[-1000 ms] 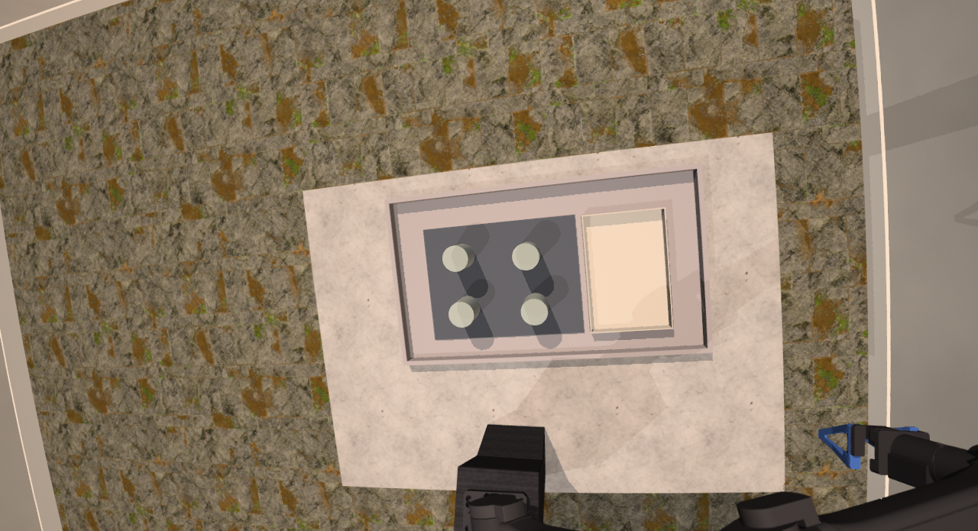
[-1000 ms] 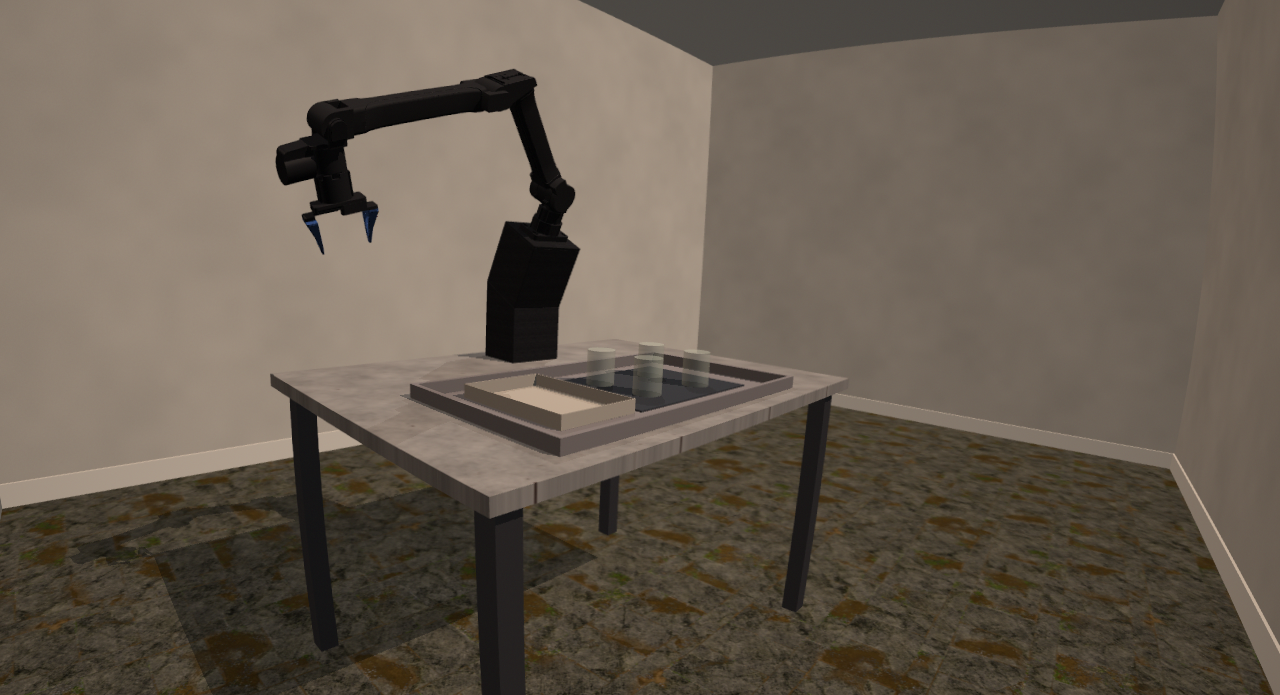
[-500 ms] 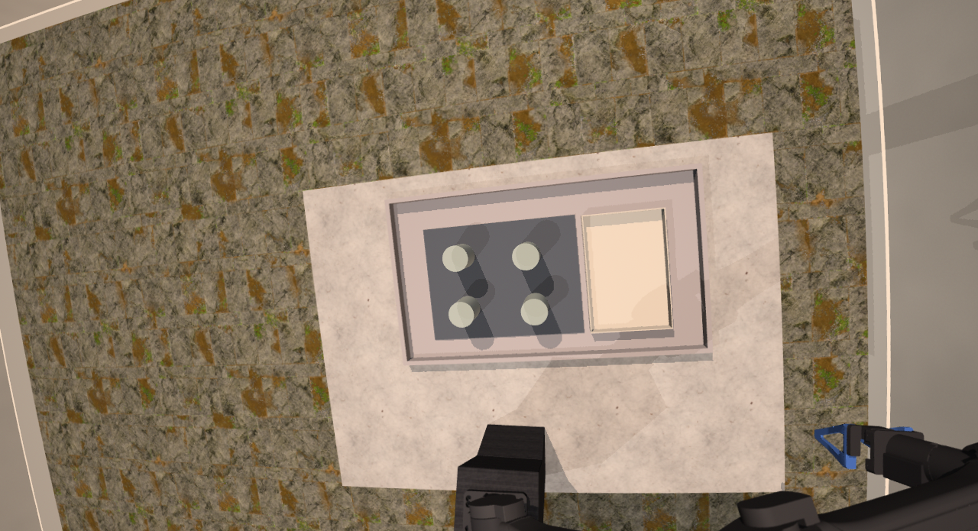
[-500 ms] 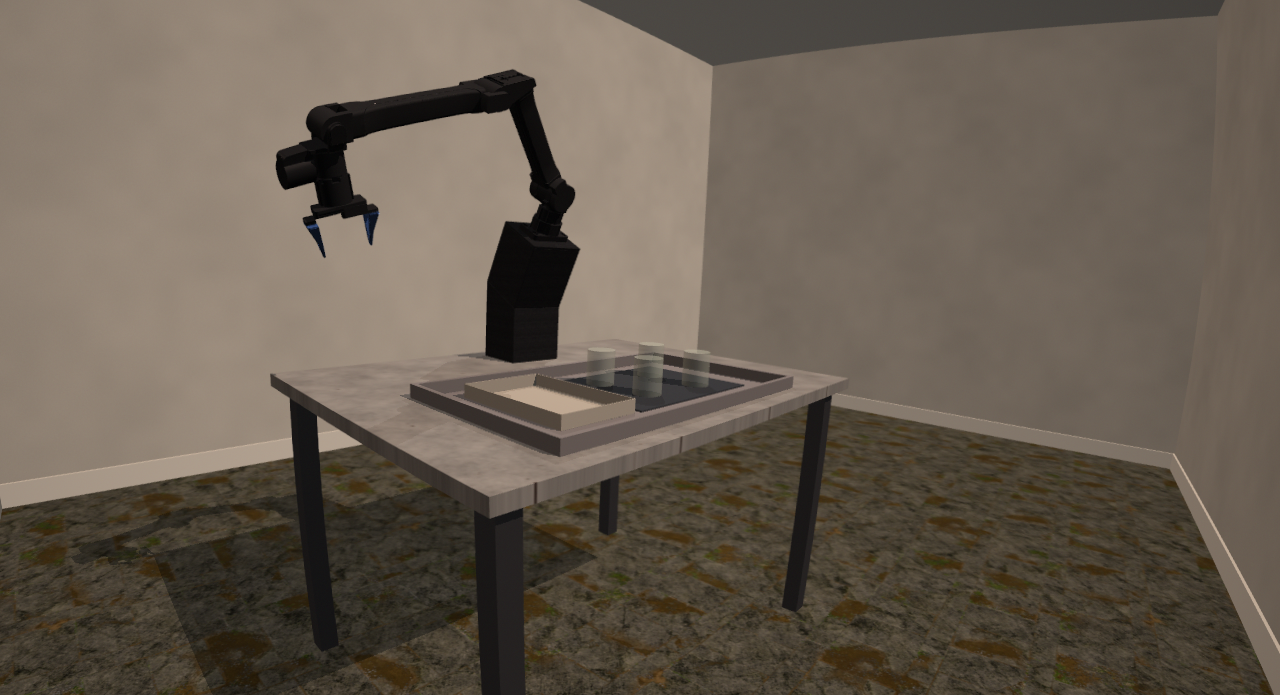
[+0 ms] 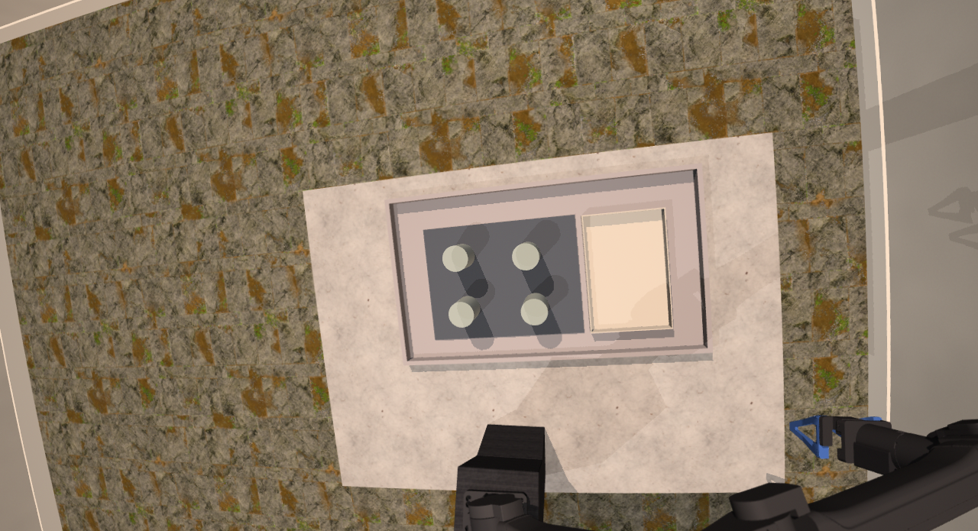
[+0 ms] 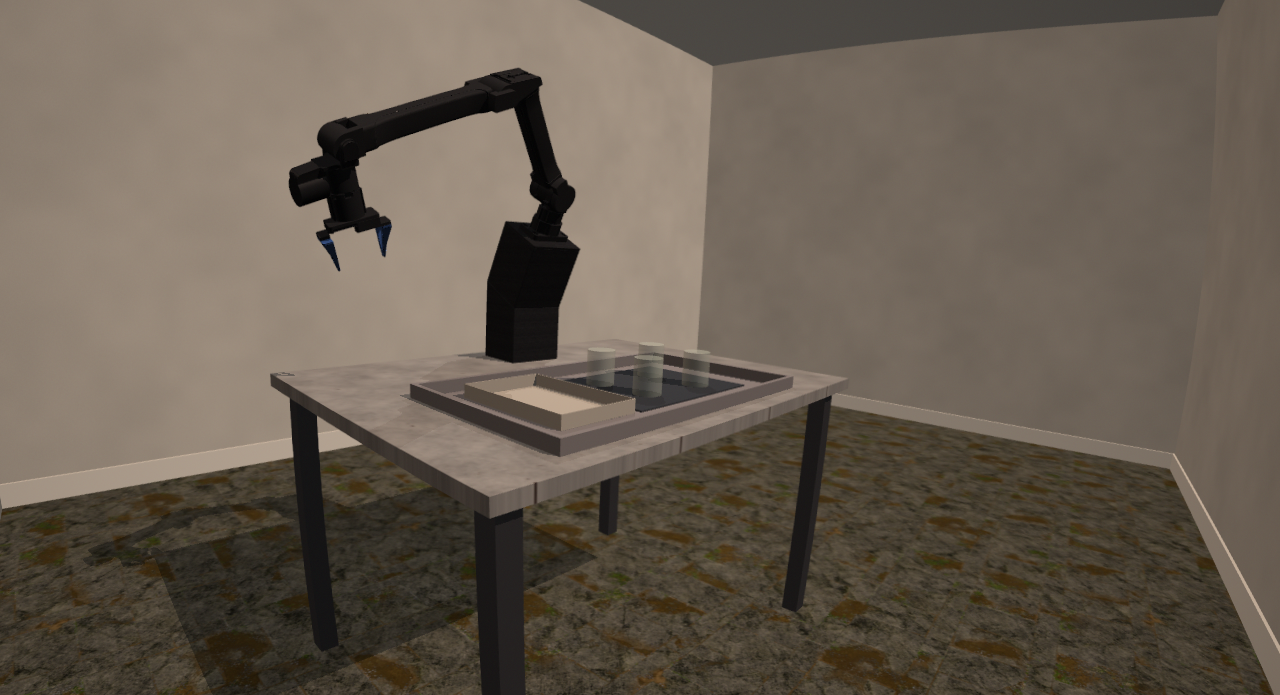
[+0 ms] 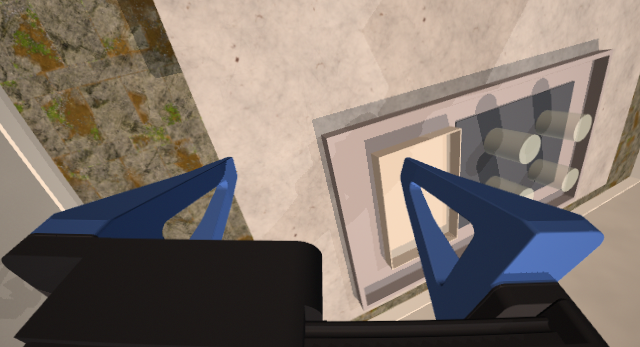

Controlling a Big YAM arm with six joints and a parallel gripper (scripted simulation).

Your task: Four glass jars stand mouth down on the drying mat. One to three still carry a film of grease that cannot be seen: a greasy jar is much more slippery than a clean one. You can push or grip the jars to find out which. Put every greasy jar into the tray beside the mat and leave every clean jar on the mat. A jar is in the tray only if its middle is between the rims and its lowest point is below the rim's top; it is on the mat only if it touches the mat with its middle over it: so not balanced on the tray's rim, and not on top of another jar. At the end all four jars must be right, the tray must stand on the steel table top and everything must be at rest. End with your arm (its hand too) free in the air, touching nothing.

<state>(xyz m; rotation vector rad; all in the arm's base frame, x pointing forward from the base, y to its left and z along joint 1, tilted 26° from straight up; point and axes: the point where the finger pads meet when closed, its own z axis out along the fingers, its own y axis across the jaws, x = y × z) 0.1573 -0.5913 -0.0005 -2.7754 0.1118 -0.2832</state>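
The dark drying mat (image 5: 437, 288) (image 7: 565, 94) holds all the jars, upright, apart and pale green. In the top view, one jar (image 5: 456, 257) (image 6: 696, 369) (image 7: 565, 177) is upper left, one jar (image 5: 525, 256) (image 6: 647, 376) is upper right, one jar (image 5: 462, 314) is lower left and one jar (image 5: 534, 310) (image 6: 601, 367) (image 7: 512, 146) is lower right. Grease cannot be seen. The cream tray (image 5: 632, 330) (image 6: 597, 412) (image 7: 385, 217) is empty beside the mat. My gripper (image 6: 362, 261) (image 7: 318, 166) is open and empty, high up and away from the jars, beyond the tray's side.
A low raised rim (image 6: 483, 422) (image 7: 345, 222) surrounds the mat and the tray. The black arm base (image 5: 502, 452) (image 6: 523, 297) stands on the table outside it. The table's edge (image 6: 384, 449) lies beyond the tray's side.
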